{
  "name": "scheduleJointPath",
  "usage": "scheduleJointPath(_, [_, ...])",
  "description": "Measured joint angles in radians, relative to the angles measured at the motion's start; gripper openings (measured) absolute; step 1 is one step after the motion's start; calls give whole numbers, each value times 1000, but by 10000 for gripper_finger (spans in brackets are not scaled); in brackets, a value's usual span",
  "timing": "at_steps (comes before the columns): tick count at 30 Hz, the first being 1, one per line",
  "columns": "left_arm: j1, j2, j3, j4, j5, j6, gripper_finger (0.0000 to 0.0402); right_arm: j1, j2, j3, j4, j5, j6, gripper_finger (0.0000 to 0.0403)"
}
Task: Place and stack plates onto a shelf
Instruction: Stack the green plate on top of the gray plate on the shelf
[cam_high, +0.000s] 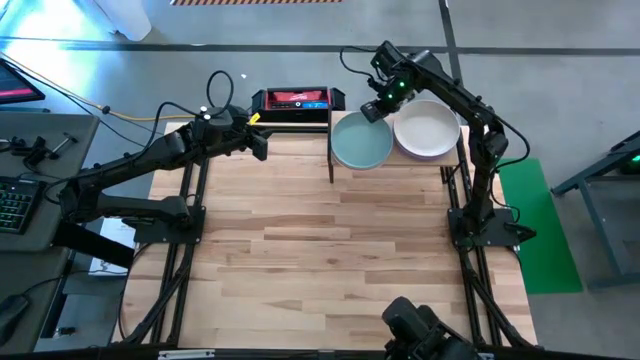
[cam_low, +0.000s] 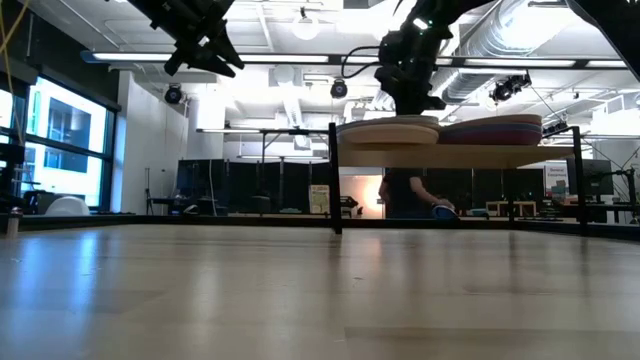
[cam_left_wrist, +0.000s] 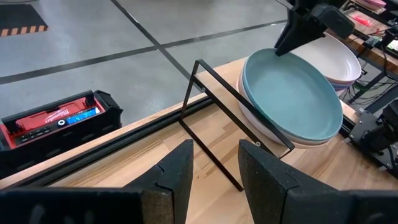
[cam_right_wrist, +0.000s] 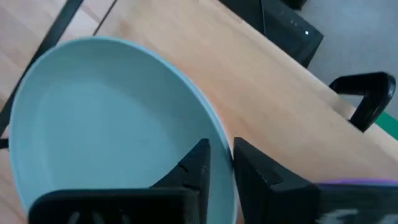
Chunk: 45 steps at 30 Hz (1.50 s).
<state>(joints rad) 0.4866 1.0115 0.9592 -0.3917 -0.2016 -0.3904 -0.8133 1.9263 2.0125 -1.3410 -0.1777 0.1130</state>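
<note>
The shelf stands at the table's far right on black posts. It carries two stacks of plates. The left stack is topped by a teal-green plate, which also shows in the left wrist view. The right stack is topped by a pale plate. In the low view the left stack and the right stack sit side by side on the plank. My right gripper is at the teal-green plate's far rim, shut on it. My left gripper hangs open and empty above the table's far left part. My right gripper pinches the teal-green plate's far rim, one finger inside the plate and one outside it. The fingers slant down from the far side. The plate lies flat on top of the left stack.
A red and black case lies just beyond the table's far edge. The shelf's black post stands left of the plates. A person shows in the room behind the shelf. Bare tabletop stretches toward the near edge.
</note>
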Motion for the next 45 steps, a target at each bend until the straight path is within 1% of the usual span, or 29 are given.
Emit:
scheduleJointPath(6, [0,0,0,0,-3,0,117,5,0,0,-13,-1,15,9])
scheduleJointPath(8, [0,0,0,0,-3,0,117,6,0,0,-21,-3,18,3])
scheduleJointPath(19, [0,0,0,0,-3,0,117,7,0,0,-66,12,86,1])
scheduleJointPath(27, [0,0,0,0,-3,0,117,16,0,0,-66,16,76,3])
scheduleJointPath(31, [0,0,0,0,-3,0,117,18,0,0,-68,16,65,17])
scheduleJointPath(39, [0,0,0,-1,11,0,117,19,0,2,-69,8,71,86])
scheduleJointPath(42, [0,0,0,-12,12,0,117,19,0,28,-73,-3,74,102])
scheduleJointPath(45, [0,0,0,-34,12,0,117,15,0,79,-96,-24,99,107])
